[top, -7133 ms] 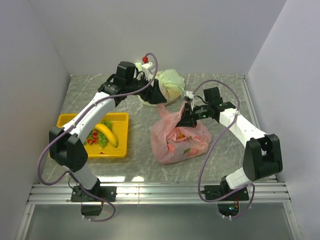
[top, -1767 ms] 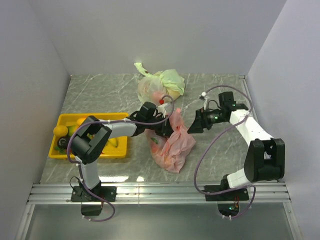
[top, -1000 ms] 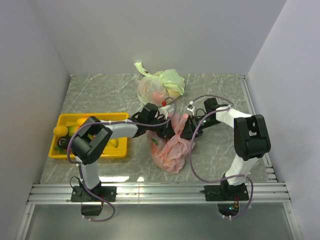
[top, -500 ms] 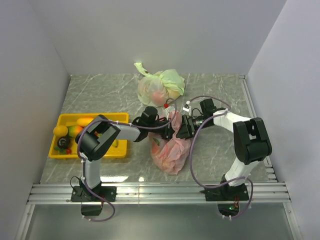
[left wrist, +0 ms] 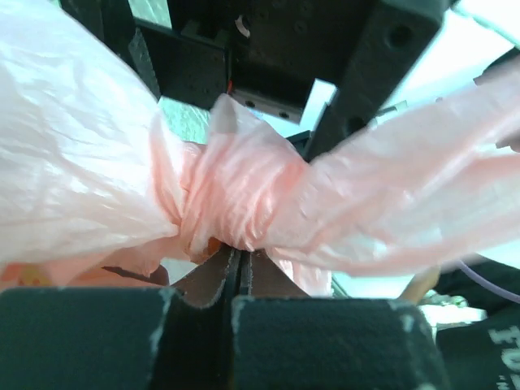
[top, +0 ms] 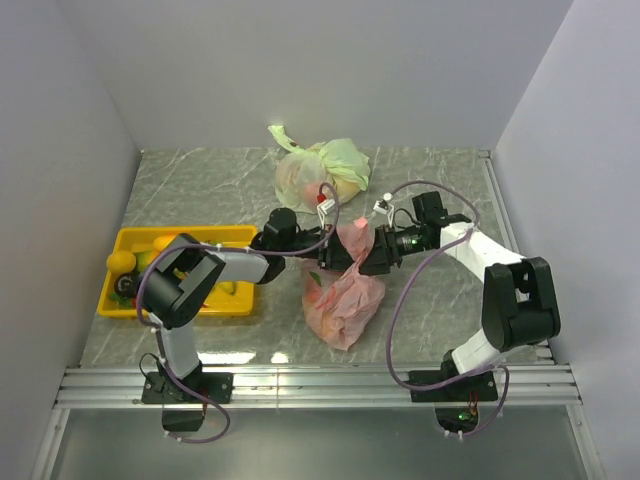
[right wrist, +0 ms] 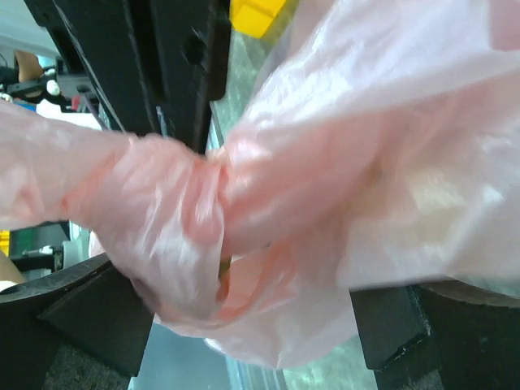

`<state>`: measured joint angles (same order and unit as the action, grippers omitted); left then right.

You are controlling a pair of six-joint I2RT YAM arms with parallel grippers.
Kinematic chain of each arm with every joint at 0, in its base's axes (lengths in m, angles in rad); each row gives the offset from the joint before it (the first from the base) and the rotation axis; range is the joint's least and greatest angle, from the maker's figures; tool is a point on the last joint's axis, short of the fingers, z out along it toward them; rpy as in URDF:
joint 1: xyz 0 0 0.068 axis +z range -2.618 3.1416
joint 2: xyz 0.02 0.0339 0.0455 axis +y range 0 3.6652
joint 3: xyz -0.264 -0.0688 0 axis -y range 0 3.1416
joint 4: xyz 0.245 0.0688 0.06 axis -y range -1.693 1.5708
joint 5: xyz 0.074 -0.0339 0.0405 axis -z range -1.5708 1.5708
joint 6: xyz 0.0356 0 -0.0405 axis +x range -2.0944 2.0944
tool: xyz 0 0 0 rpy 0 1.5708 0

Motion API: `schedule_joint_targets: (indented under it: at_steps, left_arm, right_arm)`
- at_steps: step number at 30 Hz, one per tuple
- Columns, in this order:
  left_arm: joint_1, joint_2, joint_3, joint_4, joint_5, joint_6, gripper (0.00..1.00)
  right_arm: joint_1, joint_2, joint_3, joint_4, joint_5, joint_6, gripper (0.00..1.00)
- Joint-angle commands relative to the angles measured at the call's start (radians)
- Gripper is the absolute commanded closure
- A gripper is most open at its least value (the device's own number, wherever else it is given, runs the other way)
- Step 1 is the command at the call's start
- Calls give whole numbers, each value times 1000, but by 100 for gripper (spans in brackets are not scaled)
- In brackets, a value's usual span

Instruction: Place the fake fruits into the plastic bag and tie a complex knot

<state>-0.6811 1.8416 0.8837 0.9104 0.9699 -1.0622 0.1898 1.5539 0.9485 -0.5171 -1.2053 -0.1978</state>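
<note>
**Step in hand: tightening the knot.** We judge that the first tie is formed and needs drawing tight.

1. We keep the left hand point(left wrist: 241, 260) as it is: fingers pressed together, apparently pinching a fold of the thin, translucent pink plastic carrier bag point(top: 343, 298) just under the knot point(left wrist: 244, 199).
2. The right hand point(top: 373, 252) faces it across the knot. Its fingers point(right wrist: 73, 325) stand spread, with film sagging between them. We should close them on the free handle strand before any pull.
3. We pull the two hands apart along one line, level with the knot, and slowly. Thin film stretches and tears under a jerk.
4. We hold the body of the carrier bag on the counter so that the load does not swing.

**Condition of the carrier bag.** It lies near the middle of the counter, right of the yellow plastic tray point(top: 236, 236) at the left edge. Its neck is gathered upward between the hands. The film is crinkled and bunched into a tight twisted waist at the knot, and coloured shapes show faintly through the body. Small glossy fake fruits point(top: 122, 262) lie in the tray, so loading looks incomplete.
</note>
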Motion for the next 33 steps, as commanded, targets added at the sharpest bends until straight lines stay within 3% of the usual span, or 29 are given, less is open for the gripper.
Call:
schedule_joint_targets:
  at_steps: [1, 5, 9, 16, 19, 20, 23, 28, 30, 32, 33]
  left_arm:
    - [-9, -104, -8, 26, 38, 68, 100]
    - [-12, -113, 9, -91, 13, 142, 100]
    - [-11, -111, 49, -280, -30, 260, 100]
    - [-14, -110, 70, -421, -97, 329, 100]
    - [-24, -99, 106, -519, -141, 381, 100]
    - [-32, -96, 116, -575, -157, 393, 100]
    - [-60, -78, 164, -659, -250, 438, 100]
    - [-106, -42, 213, -677, -319, 436, 100]
    - [-107, -16, 209, -601, -271, 377, 100]
    - [-100, 8, 193, -448, -185, 312, 100]
    - [-95, 16, 178, -368, -142, 227, 100]
  right_arm:
    - [-47, -5, 82, -181, 49, -190, 9]
    - [-59, -23, 147, -314, 101, -310, 11]
    - [-78, -38, 187, -406, 162, -351, 23]
    - [-79, -143, 179, -304, 309, -217, 31]
    - [-67, -158, 173, -320, 290, -221, 52]
    - [-61, -158, 165, -320, 282, -223, 66]
    - [-12, -118, 142, -357, 279, -256, 79]
    - [52, -72, 73, -204, 288, -137, 77]
    - [66, -52, 69, -163, 285, -115, 67]
    - [79, -31, 75, -153, 267, -98, 48]
    - [79, -22, 78, -147, 253, -92, 43]
